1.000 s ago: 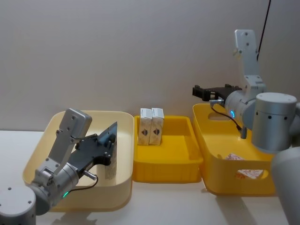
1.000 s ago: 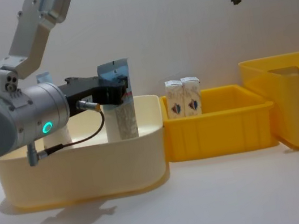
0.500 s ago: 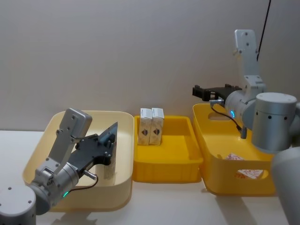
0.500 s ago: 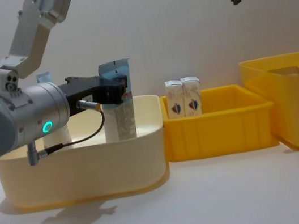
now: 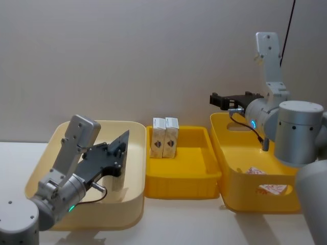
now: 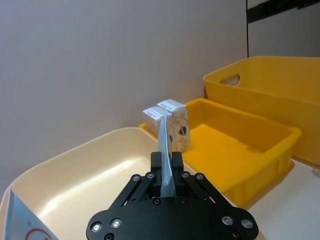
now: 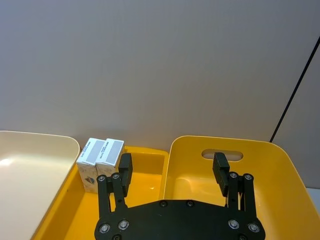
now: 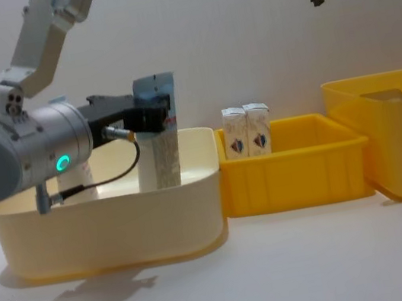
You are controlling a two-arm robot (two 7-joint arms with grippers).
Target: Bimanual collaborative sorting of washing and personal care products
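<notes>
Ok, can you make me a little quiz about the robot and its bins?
1. True or false: the left tool grips a tube in the cream bin.
2. How many cartons stand in the middle yellow bin? A one, B two, C three.
3. Fill in: the right tool, high above the big yellow bin, is ____.
Key: 1 true; 2 B; 3 open.

A light-blue-and-white squeeze tube (image 8: pixel 162 145) stands upright, crimped end up, pinched by the left claw (image 8: pixel 162 117) inside the cream bin (image 8: pixel 120 218), near its right wall. Two white cartons (image 8: pixel 247 132) stand touching in the far-left corner of the middle yellow bin (image 8: pixel 298 177).
</notes>
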